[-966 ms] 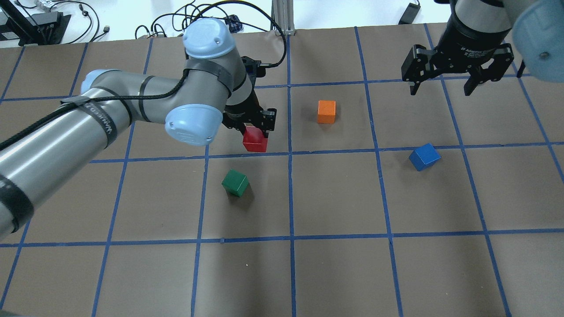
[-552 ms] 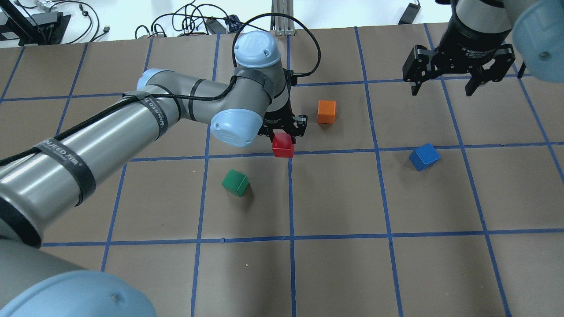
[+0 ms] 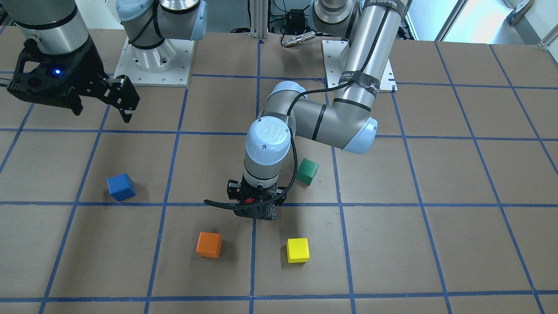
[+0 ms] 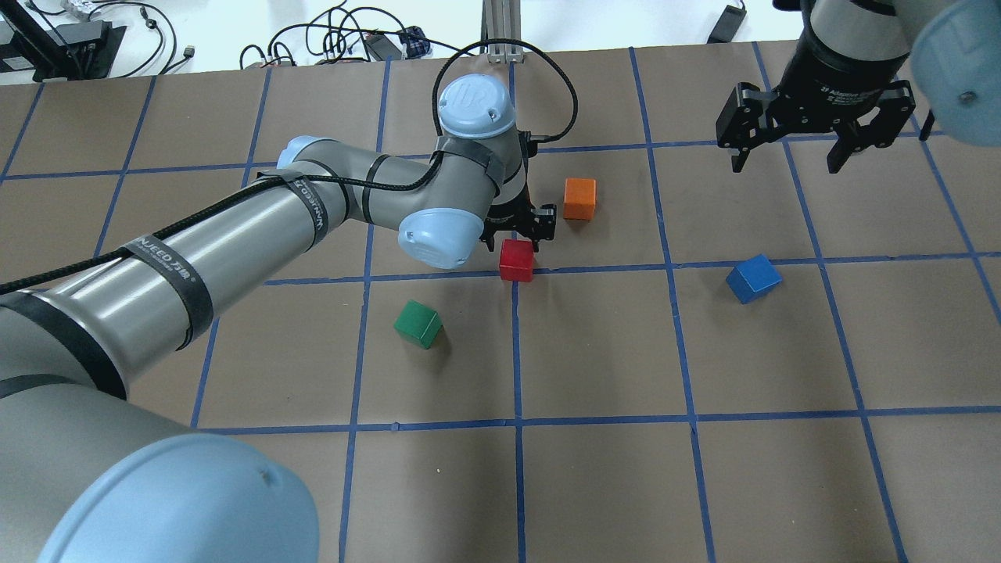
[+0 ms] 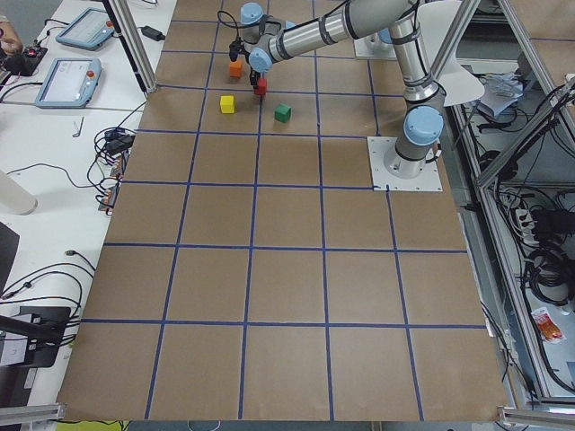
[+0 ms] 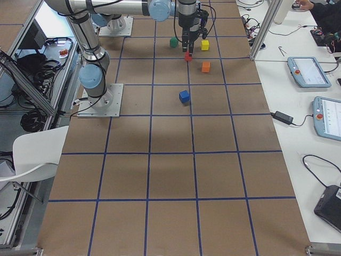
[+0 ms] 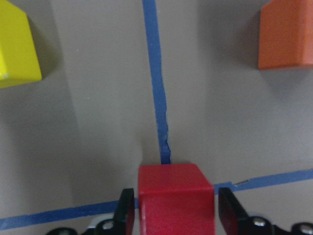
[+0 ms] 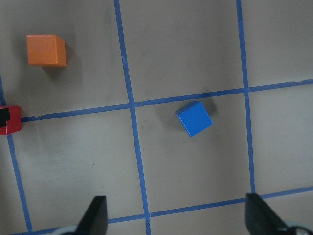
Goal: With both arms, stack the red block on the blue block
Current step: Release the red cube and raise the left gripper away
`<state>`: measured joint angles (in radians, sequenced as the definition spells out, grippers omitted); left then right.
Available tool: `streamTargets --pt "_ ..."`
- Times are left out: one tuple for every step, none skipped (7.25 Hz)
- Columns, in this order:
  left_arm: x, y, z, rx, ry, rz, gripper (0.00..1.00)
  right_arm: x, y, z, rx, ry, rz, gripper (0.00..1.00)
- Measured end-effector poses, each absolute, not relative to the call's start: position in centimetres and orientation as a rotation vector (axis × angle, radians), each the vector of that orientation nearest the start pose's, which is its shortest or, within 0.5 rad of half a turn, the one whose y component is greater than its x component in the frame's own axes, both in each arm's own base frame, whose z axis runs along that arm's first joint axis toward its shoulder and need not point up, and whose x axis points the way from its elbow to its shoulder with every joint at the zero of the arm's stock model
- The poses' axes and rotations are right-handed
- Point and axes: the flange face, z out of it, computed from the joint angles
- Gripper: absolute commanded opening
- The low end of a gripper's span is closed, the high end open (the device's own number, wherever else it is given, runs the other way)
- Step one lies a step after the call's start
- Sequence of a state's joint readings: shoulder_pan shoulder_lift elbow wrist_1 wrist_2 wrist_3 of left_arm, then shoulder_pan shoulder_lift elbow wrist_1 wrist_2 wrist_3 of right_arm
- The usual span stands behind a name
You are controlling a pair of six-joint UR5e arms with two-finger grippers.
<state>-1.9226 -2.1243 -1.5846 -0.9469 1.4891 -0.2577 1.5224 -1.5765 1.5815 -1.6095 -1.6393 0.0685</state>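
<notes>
My left gripper (image 4: 518, 249) is opening around the red block (image 4: 516, 260), low over a crossing of blue tape lines. In the left wrist view the red block (image 7: 175, 198) sits between both fingers (image 7: 125, 210). In the front-facing view only a sliver of the red block (image 3: 249, 200) shows under the wrist. The blue block (image 4: 753, 278) lies free on the table to the right, tilted to the grid, and also shows in the right wrist view (image 8: 194, 118). My right gripper (image 4: 785, 160) is open and empty, raised nearer me than the blue block.
An orange cube (image 4: 579, 199) sits just beyond and right of the red block. A green cube (image 4: 417, 324) lies nearer me on the left. A yellow cube (image 3: 297, 250) lies beyond my left gripper, hidden by the arm in the overhead view. Blue tape lines (image 4: 594, 270) grid the brown table.
My left arm has carried the red block to the right, from the left square to the tape crossing. The right gripper has barely moved and stays open.
</notes>
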Motion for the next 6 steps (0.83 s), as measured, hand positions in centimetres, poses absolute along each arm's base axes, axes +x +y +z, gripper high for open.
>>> streamTargets --pt "-35.3 -57.1 23.2 0.143 3.234 -0.071 1.0 10.3 -49.9 48.9 0.188 3.199 -0.054 1.0" --pt "-33.7 -57.5 25.4 0.109 3.238 -0.1 1.0 10.4 -50.0 48.7 0.185 3.193 -0.051 1.0" --pt "-30.7 -58.3 28.2 0.081 3.237 -0.113 1.0 10.6 -50.2 48.2 0.186 3.184 -0.033 1.0" --pt "-26.8 -58.7 31.1 0.088 3.229 -0.1 1.0 10.8 -50.3 47.0 0.186 3.168 0.005 1.0" --pt "-22.8 -58.6 34.0 0.111 3.217 -0.074 1.0 11.1 -50.4 45.8 0.185 3.154 0.018 1.0" --pt "-19.1 -57.7 37.0 0.145 3.197 -0.037 1.0 11.6 -51.3 44.8 0.178 3.144 -0.02 1.0"
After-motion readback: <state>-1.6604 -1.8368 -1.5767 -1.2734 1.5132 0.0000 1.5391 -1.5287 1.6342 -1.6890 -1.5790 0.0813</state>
